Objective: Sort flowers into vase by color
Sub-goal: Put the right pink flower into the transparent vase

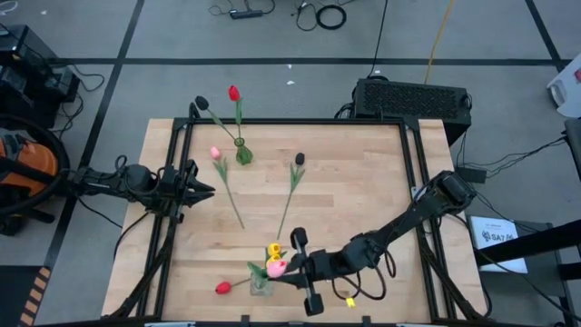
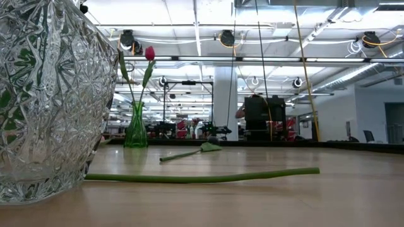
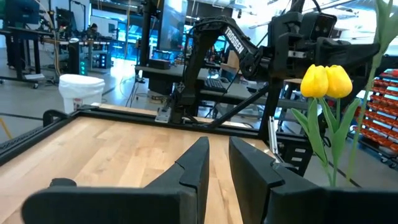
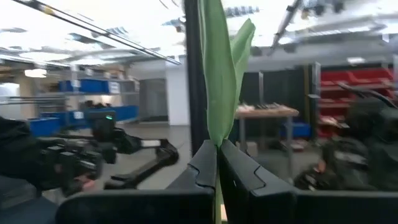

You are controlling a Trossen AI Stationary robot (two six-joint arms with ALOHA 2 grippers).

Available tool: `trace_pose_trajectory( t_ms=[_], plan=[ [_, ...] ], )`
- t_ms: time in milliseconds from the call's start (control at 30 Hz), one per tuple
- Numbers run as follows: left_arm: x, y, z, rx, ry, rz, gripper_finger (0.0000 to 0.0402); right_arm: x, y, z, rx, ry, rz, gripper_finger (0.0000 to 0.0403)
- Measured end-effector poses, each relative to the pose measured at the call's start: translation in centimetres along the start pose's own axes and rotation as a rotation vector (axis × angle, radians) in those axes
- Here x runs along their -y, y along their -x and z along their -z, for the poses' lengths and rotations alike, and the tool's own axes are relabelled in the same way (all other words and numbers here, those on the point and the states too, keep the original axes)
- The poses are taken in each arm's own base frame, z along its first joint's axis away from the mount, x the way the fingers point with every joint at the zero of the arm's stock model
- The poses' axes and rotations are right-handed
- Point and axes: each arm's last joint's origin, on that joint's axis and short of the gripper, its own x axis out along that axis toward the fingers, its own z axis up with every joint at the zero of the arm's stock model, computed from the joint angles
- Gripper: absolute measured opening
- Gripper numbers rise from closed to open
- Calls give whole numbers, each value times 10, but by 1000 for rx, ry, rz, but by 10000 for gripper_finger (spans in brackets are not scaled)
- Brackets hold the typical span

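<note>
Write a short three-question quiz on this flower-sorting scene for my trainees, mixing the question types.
1. True or false: the green vase holds a yellow tulip.
2. What is the right gripper shut on? A) a tulip leaf; B) the rim of the clear vase; C) nothing.
3. Fill in: the tulip head lying on the table nearest the green vase is ____.

Key: 1 false, it holds a red tulip and a dark tulip. 2 A. 3 pink, the pink tulip.
</note>
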Motion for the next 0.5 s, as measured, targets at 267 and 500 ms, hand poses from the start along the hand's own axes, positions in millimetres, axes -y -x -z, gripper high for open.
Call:
trace_pose_trajectory(
  t_ms=[267,500],
  plan=[
    [0,0,0,-1,1,0,68,4,-3,12,-56,-23,123,0],
    [1,0,0,-5,1,20,68,2,-20,39,-93,-53,132,0]
  ],
)
